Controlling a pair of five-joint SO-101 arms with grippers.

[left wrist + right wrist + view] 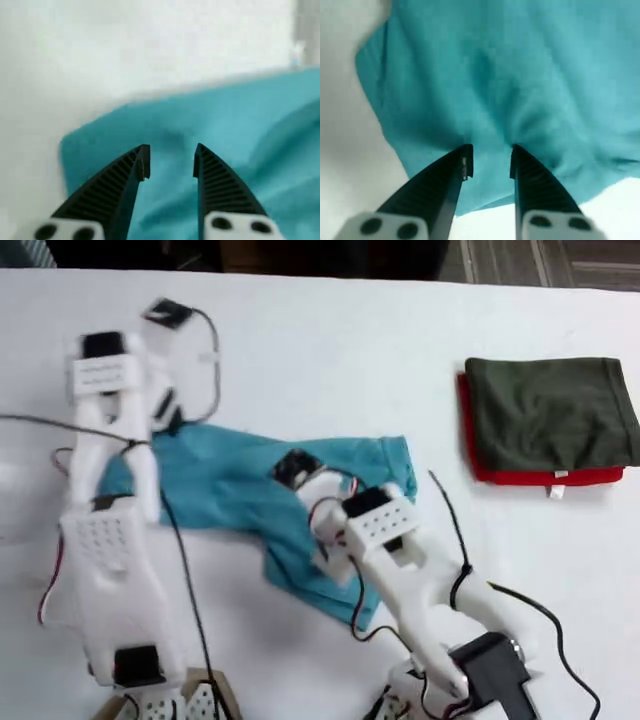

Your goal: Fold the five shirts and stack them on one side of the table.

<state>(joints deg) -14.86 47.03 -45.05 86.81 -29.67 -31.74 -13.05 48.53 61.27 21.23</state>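
Working over a white worktop [350,340]. Finding the teal shirt [240,485] lying unfolded and rumpled across the worktop's middle, between the two arms, with one part trailing toward the near edge.

Hovering the left claw [171,162] just over that shirt's far left corner, close to the cloth's edge where the bare worktop begins. Holding its jaws partly apart, with nothing gripped between them.

Setting the right claw [490,162] low over the shirt's body, nearer its right half. Spreading its jaws about as wide as the left one's, with the tips right at the fabric and soft creases puckering around them. Not managing to tell whether any fold is actually being pinched.

Seeing, well apart on the worktop's right side, a dark green shirt [550,410] lying folded flat on top of a folded red shirt [480,468], with red showing along the stack's left and near sides.

Noting black cables [190,570] trailing across the worktop beside both arms.
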